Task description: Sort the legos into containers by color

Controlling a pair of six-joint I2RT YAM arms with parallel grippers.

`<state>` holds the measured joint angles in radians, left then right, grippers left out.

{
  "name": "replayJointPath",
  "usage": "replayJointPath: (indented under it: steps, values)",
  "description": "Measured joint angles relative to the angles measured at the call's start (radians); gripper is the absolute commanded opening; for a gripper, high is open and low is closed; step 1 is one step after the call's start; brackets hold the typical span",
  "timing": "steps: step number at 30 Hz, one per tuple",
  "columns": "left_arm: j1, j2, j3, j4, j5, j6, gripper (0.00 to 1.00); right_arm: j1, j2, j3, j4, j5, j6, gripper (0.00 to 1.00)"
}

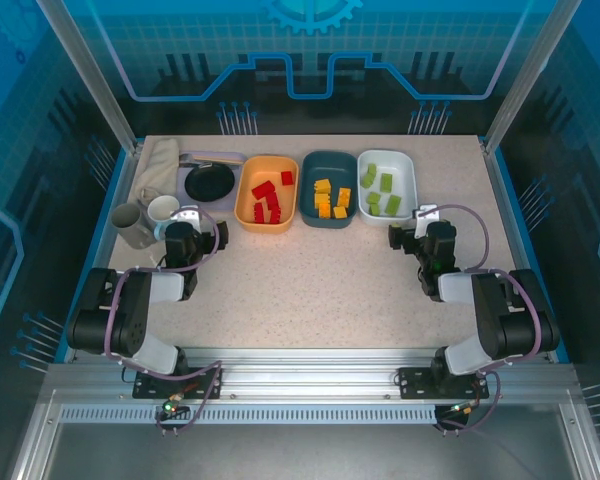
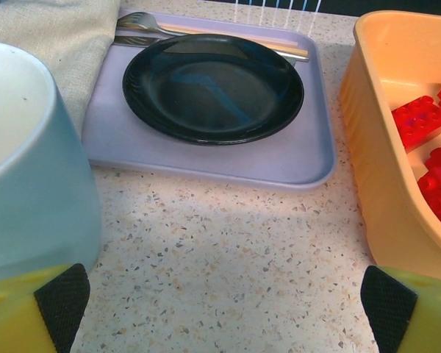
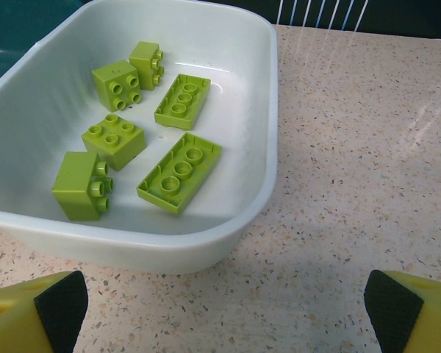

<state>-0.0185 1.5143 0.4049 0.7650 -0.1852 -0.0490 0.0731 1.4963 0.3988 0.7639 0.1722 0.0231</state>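
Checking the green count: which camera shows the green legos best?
Right wrist: six green legos lie close up in the white tub, studs and outlines distinct. Top external has them as small green patches in that tub, harder to count. Left wrist faces the orange tub and red legos instead.

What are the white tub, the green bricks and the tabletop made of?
White tub: seemingly glossy plastic, soft highlights on its rounded wall. Green bricks: moulded plastic, shiny studs. Tabletop: speckled, stone-like, perhaps laminate or composite.

Speckled tabletop (image 1: 310, 285); blue patterned walls (image 1: 310, 60); aluminium frame (image 1: 310, 382).
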Motion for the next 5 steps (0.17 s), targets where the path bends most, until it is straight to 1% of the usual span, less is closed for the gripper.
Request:
replayJointPath:
  steps: [5]
  values:
    - [0.000, 0.000, 0.000, 0.004, 0.000, 0.000, 0.99, -0.001, 0.000, 0.005, -0.005, -0.051, -0.014, 1.00]
